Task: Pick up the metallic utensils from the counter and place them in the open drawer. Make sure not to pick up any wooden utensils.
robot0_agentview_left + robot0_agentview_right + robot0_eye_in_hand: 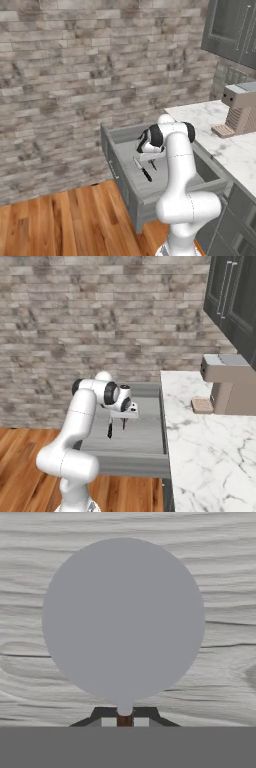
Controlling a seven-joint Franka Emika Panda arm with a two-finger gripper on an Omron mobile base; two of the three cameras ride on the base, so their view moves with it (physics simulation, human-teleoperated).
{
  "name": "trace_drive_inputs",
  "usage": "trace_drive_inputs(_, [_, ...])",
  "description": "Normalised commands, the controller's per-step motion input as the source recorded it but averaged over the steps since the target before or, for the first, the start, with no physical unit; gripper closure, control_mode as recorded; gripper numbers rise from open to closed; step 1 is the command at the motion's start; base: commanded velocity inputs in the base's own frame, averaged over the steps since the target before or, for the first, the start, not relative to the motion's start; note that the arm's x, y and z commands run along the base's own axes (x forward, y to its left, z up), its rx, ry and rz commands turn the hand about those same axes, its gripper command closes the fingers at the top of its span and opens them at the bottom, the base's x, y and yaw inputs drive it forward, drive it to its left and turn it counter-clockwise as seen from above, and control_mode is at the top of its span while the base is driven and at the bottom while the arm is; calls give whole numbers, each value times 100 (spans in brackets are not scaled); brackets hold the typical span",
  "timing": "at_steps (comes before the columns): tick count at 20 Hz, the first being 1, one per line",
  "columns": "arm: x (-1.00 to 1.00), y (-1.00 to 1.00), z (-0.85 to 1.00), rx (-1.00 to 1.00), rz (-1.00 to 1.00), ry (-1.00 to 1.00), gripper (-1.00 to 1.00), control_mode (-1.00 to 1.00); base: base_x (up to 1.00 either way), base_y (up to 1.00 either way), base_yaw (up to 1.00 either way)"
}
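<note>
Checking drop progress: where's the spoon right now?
The spoon is pinched in the hand above the open drawer floor, right of the knife in the left base view.

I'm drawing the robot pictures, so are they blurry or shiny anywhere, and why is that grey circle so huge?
Left base view: soft, even light, no glare, faint shade inside the open drawer. Right base view: the counter looks bright but not shiny. Hand view: the spoon is held in the gripper right at the camera, so its flat grey head looks giant.

knife (143, 170) in open drawer (200, 167) — counter (210, 446) right of it
</note>
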Motion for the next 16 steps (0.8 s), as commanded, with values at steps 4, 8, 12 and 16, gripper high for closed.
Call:
trace_drive_inputs(4, [8, 0, -48, 0, 0, 2, 100, -100, 0, 0, 0])
trace_drive_inputs(8, [0, 33, -59, 0, 0, 5, -100, -100, 0, 0, 0])
trace_drive_inputs(12, [0, 49, -47, 0, 0, 8, -100, -100, 0, 0, 0])
trace_drive_inputs(16, [-11, 55, -55, 0, 0, 10, -100, -100, 0, 0, 0])
